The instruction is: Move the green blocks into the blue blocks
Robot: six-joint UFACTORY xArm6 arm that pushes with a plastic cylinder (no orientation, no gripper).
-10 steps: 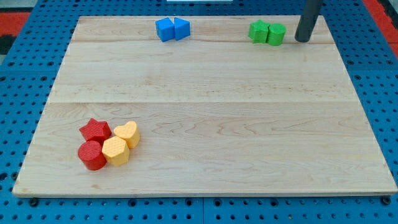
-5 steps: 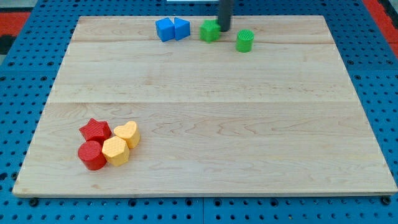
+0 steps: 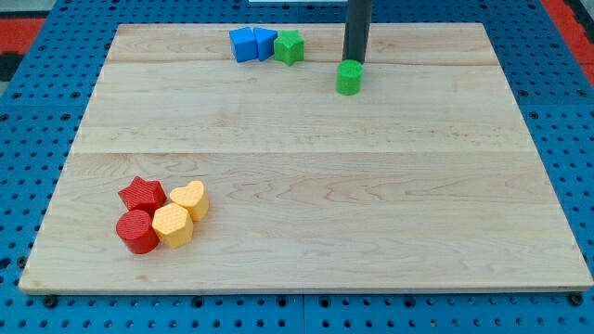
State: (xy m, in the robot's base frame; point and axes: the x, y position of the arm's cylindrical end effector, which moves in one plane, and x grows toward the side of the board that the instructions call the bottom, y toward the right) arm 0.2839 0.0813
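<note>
Two blue blocks [image 3: 253,43] sit side by side near the view's top edge of the wooden board [image 3: 306,232], left of centre. A green block [image 3: 289,46], shape unclear, touches the right one. A green cylinder [image 3: 349,78] stands apart, lower and to the right. My tip [image 3: 355,61] is at the top edge of the green cylinder, touching or nearly touching it; the rod rises out of the view's top.
A red star [image 3: 142,193], a red cylinder [image 3: 136,231], a yellow heart [image 3: 189,198] and a yellow hexagonal block [image 3: 172,224] cluster at the view's lower left. Blue pegboard [image 3: 557,74] surrounds the board.
The first green block slid left until it met the blue blocks. My tip then moved right and down to the green cylinder, which shifted slightly down and left.
</note>
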